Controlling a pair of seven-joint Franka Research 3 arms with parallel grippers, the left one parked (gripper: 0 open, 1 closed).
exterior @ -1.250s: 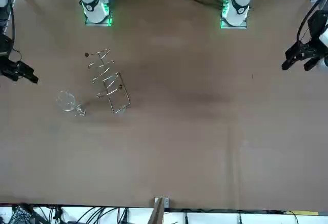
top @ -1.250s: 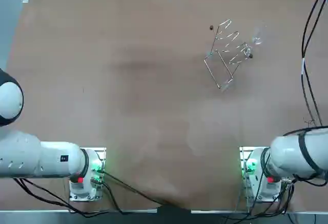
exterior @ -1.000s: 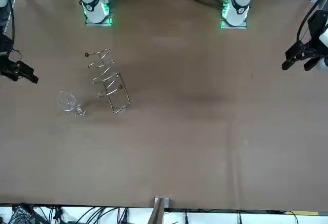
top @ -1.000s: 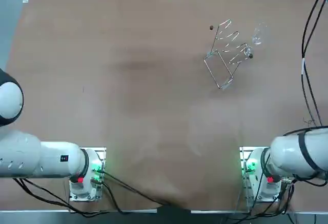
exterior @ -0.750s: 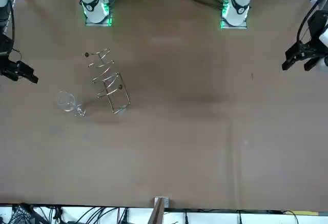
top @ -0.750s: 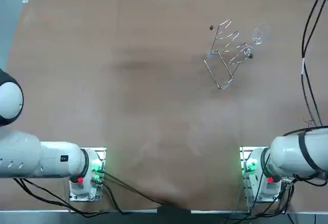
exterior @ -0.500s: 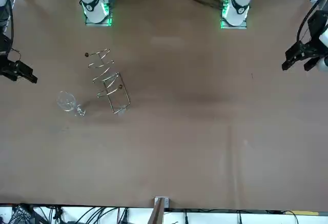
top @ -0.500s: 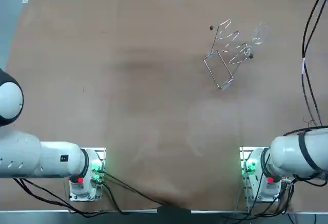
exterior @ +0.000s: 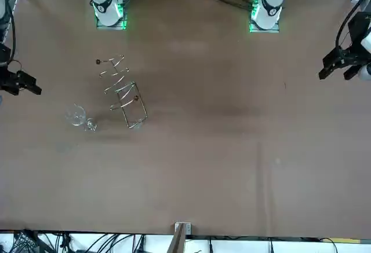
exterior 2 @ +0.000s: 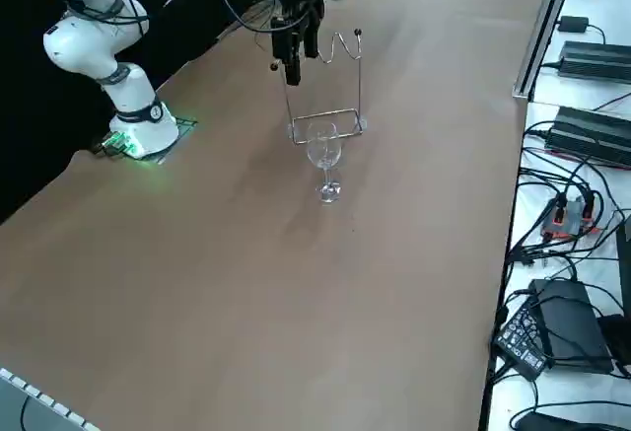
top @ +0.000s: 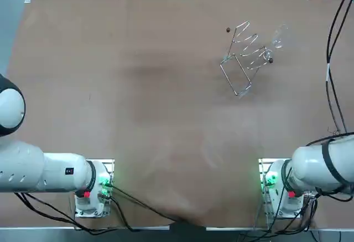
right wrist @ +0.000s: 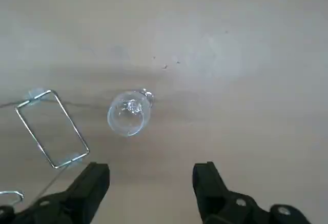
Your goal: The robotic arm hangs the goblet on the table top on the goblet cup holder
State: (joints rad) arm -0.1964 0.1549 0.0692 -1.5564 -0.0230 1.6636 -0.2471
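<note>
Clear glass goblet point(exterior 2: 325, 153) upright on the worktop point(exterior 2: 246, 293), just beside the wire goblet cup holder point(exterior 2: 324, 115); right gripper point(exterior 2: 293, 64) hangs above, off to their right.

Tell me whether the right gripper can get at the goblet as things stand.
Probably yes. The right gripper hangs open above the table, and nothing lies between it and the upright goblet; only the wire holder stands close beside it.

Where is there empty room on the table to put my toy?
Most of the table is bare: the whole left half, and the stretch from the wire rack to the near edge. It is crowded only far right, where the goblet stands beside the rack with the open right gripper hovering nearby.
</note>
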